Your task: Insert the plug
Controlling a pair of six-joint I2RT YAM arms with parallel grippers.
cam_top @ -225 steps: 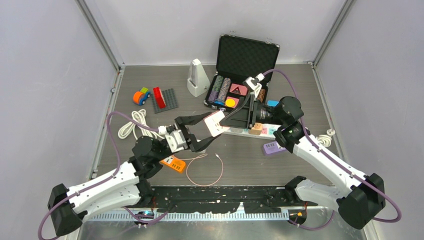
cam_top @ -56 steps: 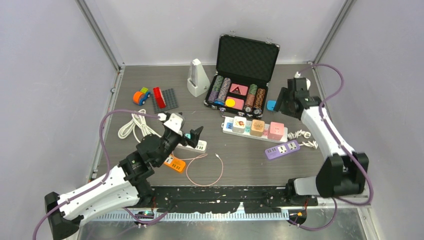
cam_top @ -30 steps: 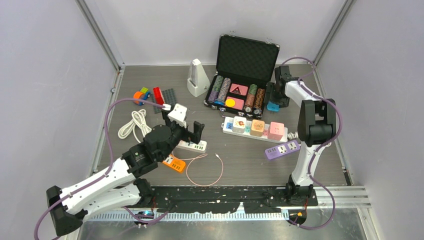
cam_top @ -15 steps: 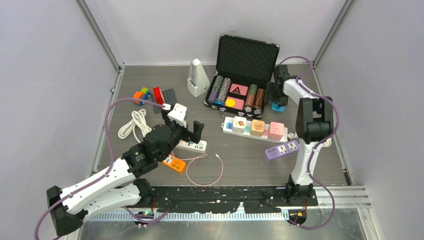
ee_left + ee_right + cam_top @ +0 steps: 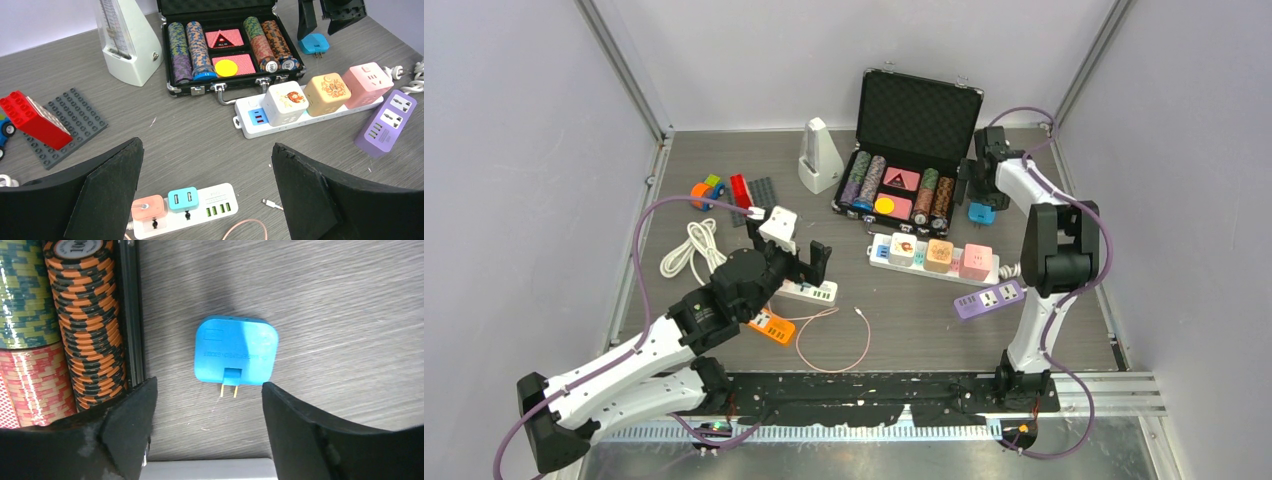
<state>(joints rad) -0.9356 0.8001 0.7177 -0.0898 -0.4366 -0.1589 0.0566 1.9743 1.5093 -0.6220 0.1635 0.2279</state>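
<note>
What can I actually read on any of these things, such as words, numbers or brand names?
"100": on the face of the end orange chip in the case.
Blue plug: a line of raised lettering and a small box mark, too small to read.
Metronome: scale marks on its front, too blurred to read.
Nothing else is legible, except "ALL IN" on the black triangle in the case.

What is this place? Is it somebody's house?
Probably a robot testing booth, not a house: plain grey walls around one table, a left arm and right arm bolted at its edge, and practice things like a power strip and poker chip case.
</note>
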